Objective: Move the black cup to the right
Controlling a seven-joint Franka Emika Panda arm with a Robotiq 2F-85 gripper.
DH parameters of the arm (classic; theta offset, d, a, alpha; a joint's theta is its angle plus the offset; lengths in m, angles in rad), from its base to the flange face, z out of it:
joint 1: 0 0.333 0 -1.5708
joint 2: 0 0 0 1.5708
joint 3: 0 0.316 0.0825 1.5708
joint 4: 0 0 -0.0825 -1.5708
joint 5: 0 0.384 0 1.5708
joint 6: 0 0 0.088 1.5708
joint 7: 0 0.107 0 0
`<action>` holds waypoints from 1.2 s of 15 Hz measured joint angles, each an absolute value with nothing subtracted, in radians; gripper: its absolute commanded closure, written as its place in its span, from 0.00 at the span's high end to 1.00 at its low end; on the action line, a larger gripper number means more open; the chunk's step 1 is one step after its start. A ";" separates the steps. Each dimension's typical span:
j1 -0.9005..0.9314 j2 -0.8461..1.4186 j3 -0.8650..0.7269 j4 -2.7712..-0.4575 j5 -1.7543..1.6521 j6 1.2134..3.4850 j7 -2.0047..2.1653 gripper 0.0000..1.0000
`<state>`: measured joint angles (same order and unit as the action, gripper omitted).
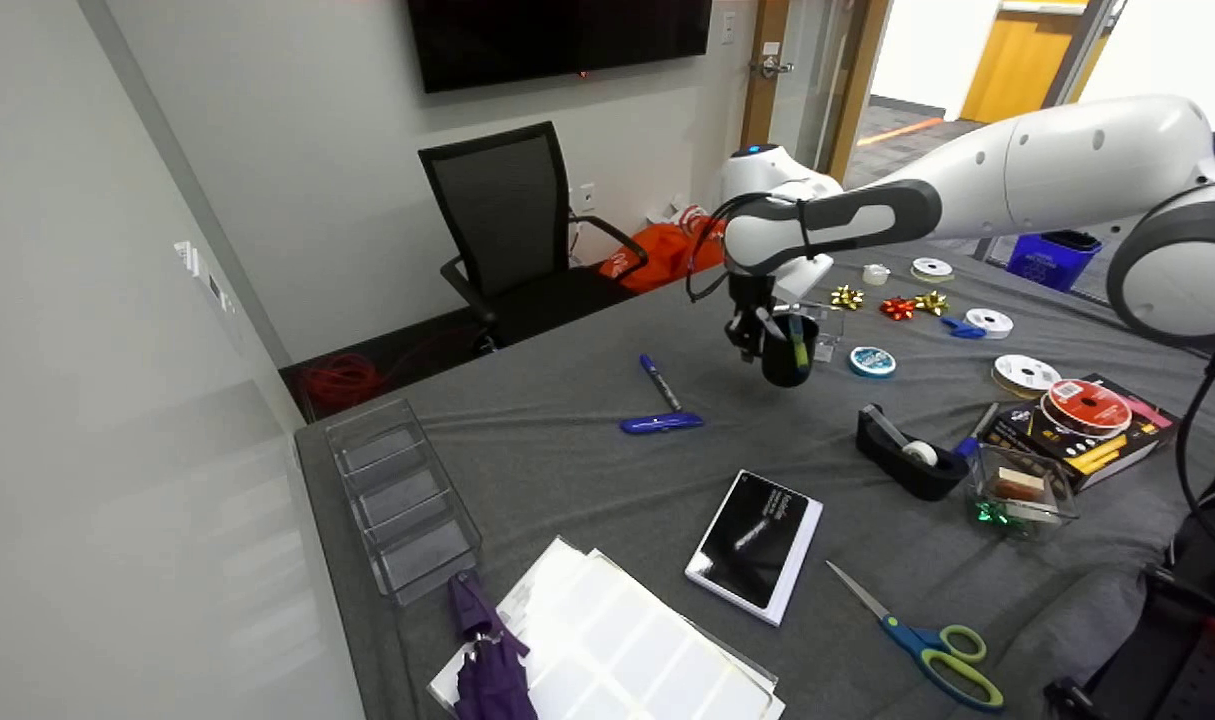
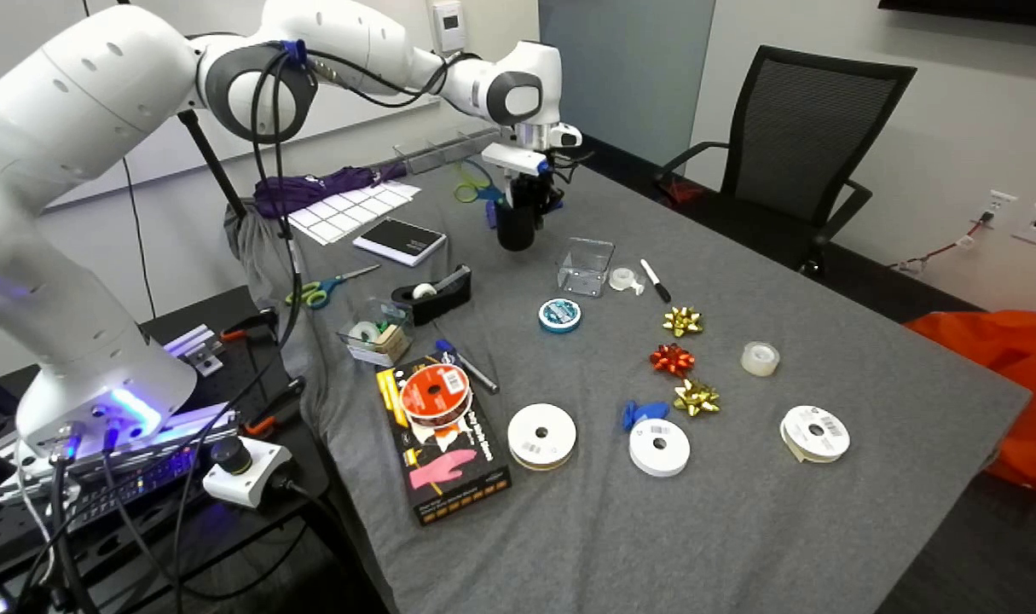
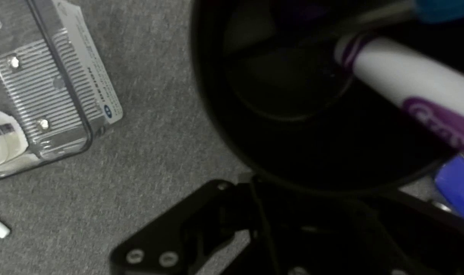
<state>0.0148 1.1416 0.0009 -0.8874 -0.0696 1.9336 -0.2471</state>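
Note:
The black cup (image 1: 781,370) is roughly upright at my gripper (image 1: 749,328), over the far middle part of the table. It also shows in an exterior view (image 2: 515,230). In the wrist view I look down into the cup (image 3: 289,152). It holds a white and purple marker (image 3: 411,76), and scissors with green and blue handles (image 2: 475,183) stick out. The gripper (image 3: 323,206) seems shut on a thin part of the cup at its side. The fingertips are partly hidden behind the cup. I cannot tell the cup's height above the table.
A clear box (image 2: 586,269) stands close beside the cup. A blue tape tin (image 1: 872,362) and a black tape dispenser (image 1: 912,460) lie nearby. A blue stapler-like thing (image 1: 661,423) and a marker (image 1: 660,383) lie beyond the gripper. A notebook (image 1: 755,545) lies closer.

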 measured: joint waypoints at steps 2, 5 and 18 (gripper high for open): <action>-0.004 1.106 0.001 -0.963 -0.070 2.005 -0.325 0.05; -0.034 1.057 0.004 -1.083 -0.073 2.093 -0.437 0.05; -0.081 0.788 0.024 -1.633 -0.196 2.314 -0.615 0.05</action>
